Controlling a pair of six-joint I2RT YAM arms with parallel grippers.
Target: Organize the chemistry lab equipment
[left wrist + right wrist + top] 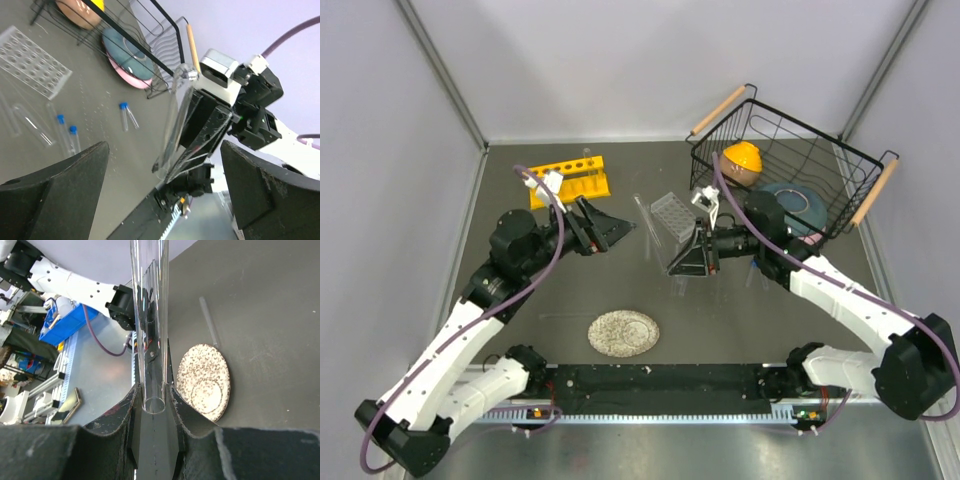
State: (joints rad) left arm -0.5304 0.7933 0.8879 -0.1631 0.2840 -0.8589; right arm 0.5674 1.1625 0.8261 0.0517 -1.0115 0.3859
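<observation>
**Glass in mid-air.** The right gripper [153, 390] grips a thin clear test tube [149, 315] close to one end. Its two fingers press the curved wall from either side, and the rest of the tube juts out past them above the dark table [270, 315], with the speckled plate [205, 382] below and to one side. Facing it, the left gripper [608, 226] has its jaws spread wide and holds nothing — in its wrist view the tube shows in the gap, clear of both fingers.

The tube looks light and stiff, but also slick and brittle. It probably calls for a modest pinch across the round wall rather than on the rim, and a hold nearer the middle would likely let it swing less than this end grip (a long lever if it knocks against anything).

The rest of the lab ware lies on the table. Four blue-capped vials [74, 137] lie on their sides near the clear plastic grid rack [30, 62], and another bare tube [209, 322] lies flat beyond the plate. The yellow tube rack [570, 180] stands at the far left of the table, beyond the left gripper — a likely home for the tube. The black wire basket [840, 160] sits at the far right.
</observation>
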